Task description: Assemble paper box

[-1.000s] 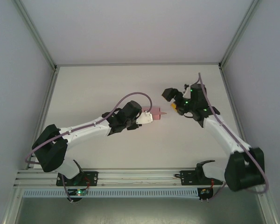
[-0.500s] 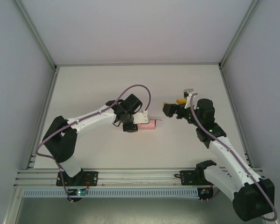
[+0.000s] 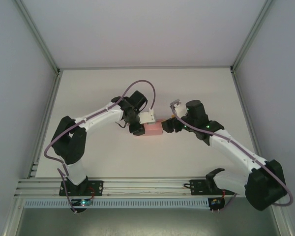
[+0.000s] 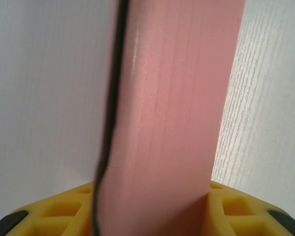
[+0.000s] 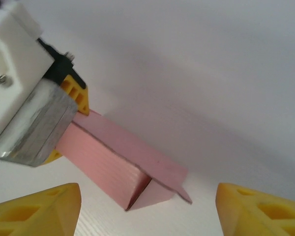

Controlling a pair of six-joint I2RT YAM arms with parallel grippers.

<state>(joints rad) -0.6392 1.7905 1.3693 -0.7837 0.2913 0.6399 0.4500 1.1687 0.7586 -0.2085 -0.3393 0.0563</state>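
Leftmost, my left arm stretches from its base across the white table toward the middle; at its end my left gripper is pinched onto the paper box, clamping the box's left end. From the left wrist, the pink card rises straight up the middle between my two yellow pads, one on each side; a dark edge line runs along its left side and faint ribs run lengthwise down its face. From above, the box is a small pink block lying on the table between my two wrists, roughly at the centre of the work surface. From the right wrist it shows as a folded, long rectangular form lying on the table, ribbed side face toward the camera; its near end is open, and a flap juts out from the top panel past the opening and tapers to a point. The white and metal body of my left gripper sits over the box's far end, a yellow pad against the top panel. Just right of the box comes my right gripper, its jaws spread wide; its yellow fingers sit at the two lower corners of the right wrist view, and the open end lies between them, apart from both. Beyond it my right arm runs back to its base at the near right edge.
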